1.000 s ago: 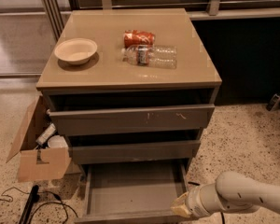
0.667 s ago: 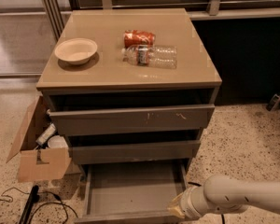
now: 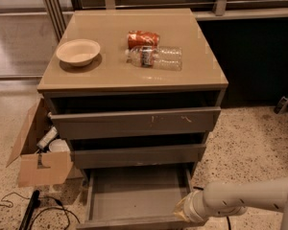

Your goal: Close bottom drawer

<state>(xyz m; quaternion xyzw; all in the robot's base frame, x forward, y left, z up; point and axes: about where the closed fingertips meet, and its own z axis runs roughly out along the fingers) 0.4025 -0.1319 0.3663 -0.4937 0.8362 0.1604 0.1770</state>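
The bottom drawer (image 3: 134,191) of the grey-brown cabinet is pulled far out, and its shallow grey tray looks empty. Its flat front (image 3: 134,222) runs along the bottom edge of the camera view. My gripper (image 3: 181,210) is at the drawer's front right corner, at the end of my white arm (image 3: 245,200), which reaches in from the right. The gripper's tip is partly hidden by the wrist and the drawer's corner.
The top drawer (image 3: 134,121), with pale scratches, and the middle drawer (image 3: 137,155) stand slightly out. A bowl (image 3: 78,51), a red can (image 3: 143,38) and a plastic bottle (image 3: 156,57) lie on the cabinet top. An open cardboard box (image 3: 41,152) and cables (image 3: 29,210) are on the floor to the left.
My arm and gripper have shifted a little left, closer to the drawer's front right corner. The drawer stands as far out as before.
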